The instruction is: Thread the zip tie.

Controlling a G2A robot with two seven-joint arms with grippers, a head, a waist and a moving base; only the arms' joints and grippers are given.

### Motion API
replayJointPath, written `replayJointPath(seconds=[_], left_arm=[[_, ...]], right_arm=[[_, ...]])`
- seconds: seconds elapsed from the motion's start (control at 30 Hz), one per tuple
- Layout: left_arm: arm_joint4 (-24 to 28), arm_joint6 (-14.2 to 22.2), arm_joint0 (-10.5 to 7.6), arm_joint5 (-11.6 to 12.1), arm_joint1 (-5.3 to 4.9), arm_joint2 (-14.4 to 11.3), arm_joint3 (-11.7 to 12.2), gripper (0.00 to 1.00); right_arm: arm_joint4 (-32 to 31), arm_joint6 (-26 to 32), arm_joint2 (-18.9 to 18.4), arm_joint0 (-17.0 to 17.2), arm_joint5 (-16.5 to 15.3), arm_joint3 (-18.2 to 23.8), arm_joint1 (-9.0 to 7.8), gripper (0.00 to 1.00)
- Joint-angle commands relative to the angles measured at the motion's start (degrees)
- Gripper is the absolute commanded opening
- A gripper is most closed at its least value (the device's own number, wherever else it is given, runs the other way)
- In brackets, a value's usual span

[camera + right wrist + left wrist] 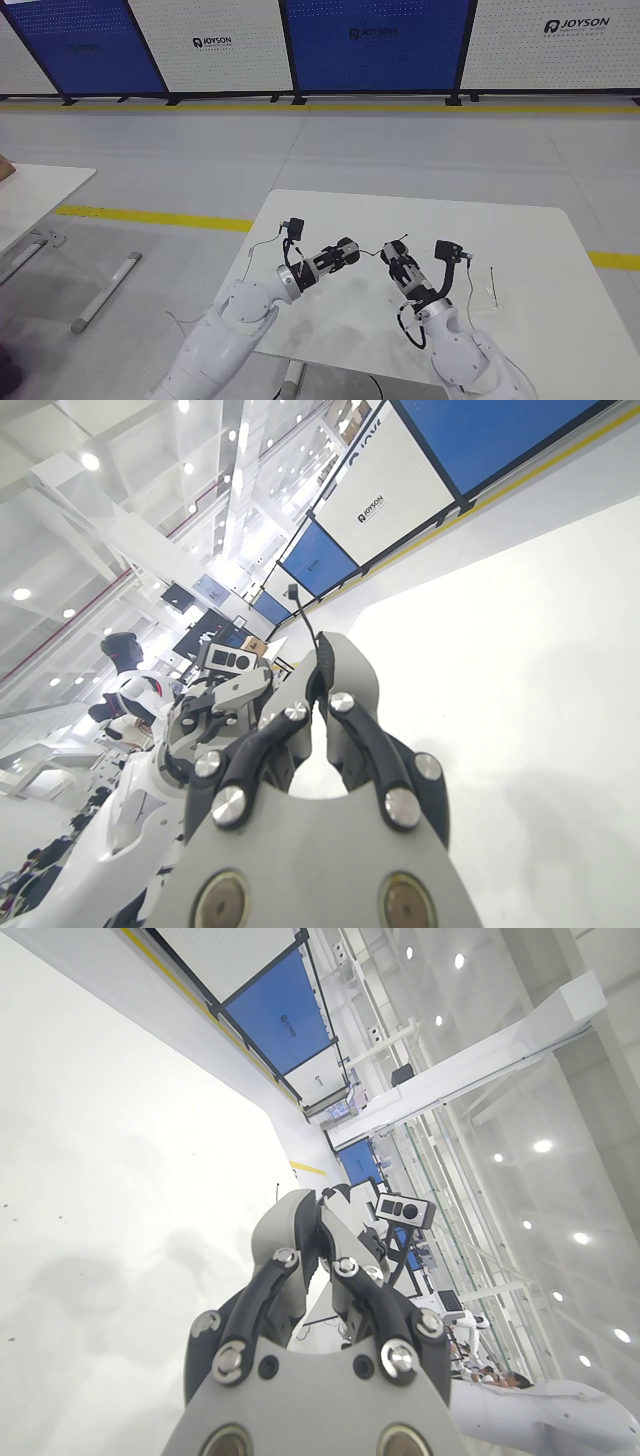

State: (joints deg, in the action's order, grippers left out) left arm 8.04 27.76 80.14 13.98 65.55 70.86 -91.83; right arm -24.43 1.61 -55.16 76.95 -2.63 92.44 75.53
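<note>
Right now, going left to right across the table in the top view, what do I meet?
left gripper → zip tie → right gripper → pale strip lying flat

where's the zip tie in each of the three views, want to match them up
top view: zip tie is a thin black strand between left gripper and right gripper, over the white table.
left wrist view: a thin dark tip beside the left gripper, probably its tail.
right wrist view: head and strap stick out of the shut right gripper.
shared landmark: that white table.
</note>
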Motion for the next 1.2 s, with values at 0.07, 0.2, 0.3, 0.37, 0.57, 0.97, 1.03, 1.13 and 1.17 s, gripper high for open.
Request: replayJointPath(seconds=[0.07, 0.2, 0.3, 0.37, 0.57, 0.97, 1.03, 1.13, 1.17], left_arm=[[0.0, 0.0, 0.00, 0.0, 0.00, 0.0, 0.0, 0.00], [0.0, 0.0, 0.00, 0.0, 0.00, 0.0, 0.0, 0.00], [0.0, 0.0, 0.00, 0.0, 0.00, 0.0, 0.0, 0.00], [0.0, -0.8, 0.05, -0.2, 0.06, -0.3, -0.2, 0.00], [0.9, -1.4, 0.12, 0.7, 0.09, -0.5, -0.4, 0.00], [1.1, -1.7, 0.04, 0.8, 0.02, -1.0, -0.3, 0.00], [0.9, -1.8, 0.00, 0.8, 0.00, -1.1, -0.3, 0.00], [0.7, -1.9, -0.04, 0.6, -0.02, -1.2, -0.3, 0.00], [0.7, -2.0, -0.04, 0.6, -0.03, -1.2, -0.3, 0.00]], right_arm=[[0.8, -1.2, 0.1, -0.2, -1.1, -1.0, 0.35, 0.00], [3.7, -1.4, 0.0, -0.6, -3.1, -2.6, 0.75, 0.00], [4.3, -1.2, -0.2, -0.7, -3.8, -3.3, 0.90, 0.00], [4.2, -1.1, -0.3, -0.7, -4.0, -3.5, 0.98, 0.00], [4.1, -0.9, -0.4, -0.4, -4.4, -3.7, 1.22, 0.00], [5.0, -0.5, -1.8, 0.2, -5.4, -3.5, 1.45, 0.00], [4.9, -0.4, -2.0, 0.3, -5.3, -3.4, 1.50, 0.00], [4.7, -0.3, -2.1, 0.4, -5.2, -3.2, 1.57, 0.02], [4.7, -0.3, -2.2, 0.5, -5.2, -3.1, 1.59, 0.03]])
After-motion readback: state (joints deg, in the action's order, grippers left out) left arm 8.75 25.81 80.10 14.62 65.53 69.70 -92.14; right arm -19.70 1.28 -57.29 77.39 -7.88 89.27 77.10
